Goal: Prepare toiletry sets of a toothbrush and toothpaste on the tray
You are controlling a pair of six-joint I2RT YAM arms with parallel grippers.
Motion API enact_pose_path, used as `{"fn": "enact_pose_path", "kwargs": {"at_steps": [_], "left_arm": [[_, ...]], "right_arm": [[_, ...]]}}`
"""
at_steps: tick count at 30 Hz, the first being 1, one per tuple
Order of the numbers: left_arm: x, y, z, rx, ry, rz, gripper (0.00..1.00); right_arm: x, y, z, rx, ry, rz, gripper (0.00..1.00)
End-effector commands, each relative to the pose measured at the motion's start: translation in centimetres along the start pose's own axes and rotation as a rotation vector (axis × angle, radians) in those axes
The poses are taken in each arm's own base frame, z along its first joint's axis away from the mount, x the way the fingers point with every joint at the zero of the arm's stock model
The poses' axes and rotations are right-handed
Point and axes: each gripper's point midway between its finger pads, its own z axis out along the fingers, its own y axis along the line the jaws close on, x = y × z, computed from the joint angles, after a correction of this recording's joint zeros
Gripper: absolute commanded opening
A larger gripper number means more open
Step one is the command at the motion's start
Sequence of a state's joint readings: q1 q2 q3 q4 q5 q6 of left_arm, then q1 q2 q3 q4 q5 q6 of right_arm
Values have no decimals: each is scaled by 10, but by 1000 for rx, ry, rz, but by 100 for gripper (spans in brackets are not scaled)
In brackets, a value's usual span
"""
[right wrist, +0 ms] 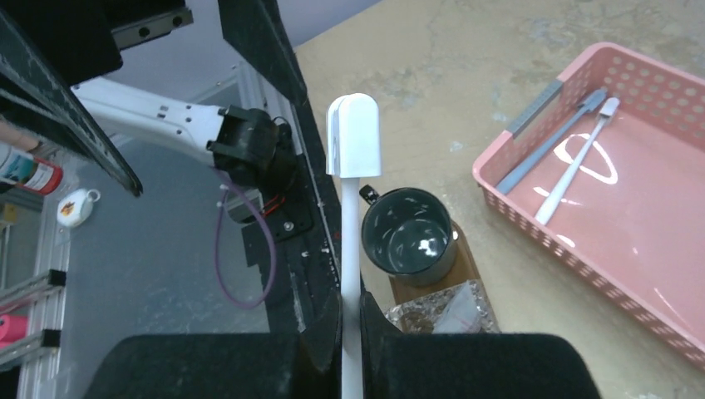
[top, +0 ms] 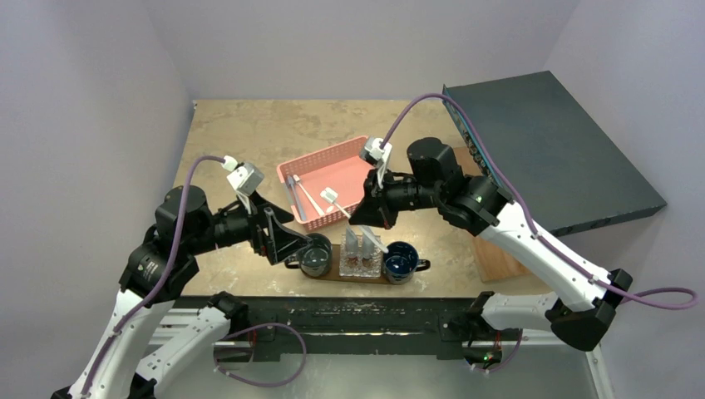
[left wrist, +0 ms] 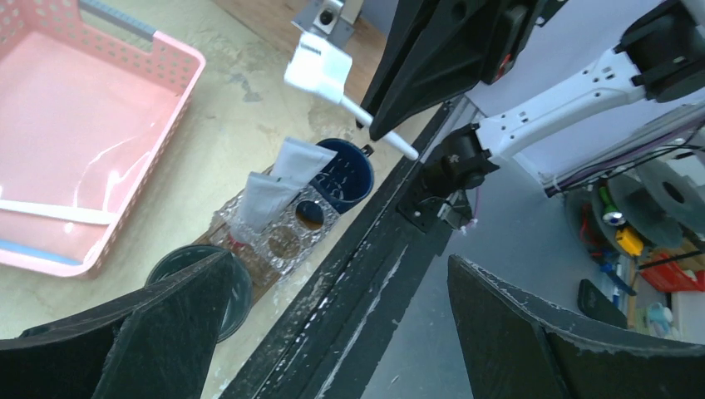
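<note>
My right gripper (right wrist: 352,312) is shut on a white toothbrush (right wrist: 352,241) with a capped head (top: 330,196). It holds the brush above the dark brown tray (top: 337,271), and the tail end slants down toward the blue mug (top: 401,262). In the left wrist view the brush (left wrist: 320,71) hangs over that mug (left wrist: 345,174). Two pale tubes (left wrist: 278,179) stand in a clear glass holder (left wrist: 283,237) on the tray between the blue mug and a dark green mug (top: 316,258). My left gripper (top: 299,248) is open and empty beside the green mug.
A pink mesh basket (top: 357,150) behind the tray holds a white toothbrush (right wrist: 574,166) and a grey one (right wrist: 549,141). A paler wooden board (top: 499,259) lies under my right arm. A dark case (top: 549,141) stands at the back right. The black table edge (left wrist: 366,274) runs near the tray.
</note>
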State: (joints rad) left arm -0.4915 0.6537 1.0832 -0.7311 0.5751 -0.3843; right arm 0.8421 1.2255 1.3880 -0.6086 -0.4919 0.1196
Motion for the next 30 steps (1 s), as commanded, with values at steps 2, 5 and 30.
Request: {"fn": "enact_pose_path", "kwargs": {"at_steps": [2, 5, 30], "left_arm": [[-26, -34, -9, 129, -58, 16, 99], [-26, -43, -11, 166, -33, 6, 99], [-19, -59, -18, 245, 35, -13, 88]], "right_arm": [[18, 28, -14, -150, 24, -46, 0], [23, 41, -18, -230, 34, -55, 0], [-4, 103, 3, -492, 16, -90, 0]]}}
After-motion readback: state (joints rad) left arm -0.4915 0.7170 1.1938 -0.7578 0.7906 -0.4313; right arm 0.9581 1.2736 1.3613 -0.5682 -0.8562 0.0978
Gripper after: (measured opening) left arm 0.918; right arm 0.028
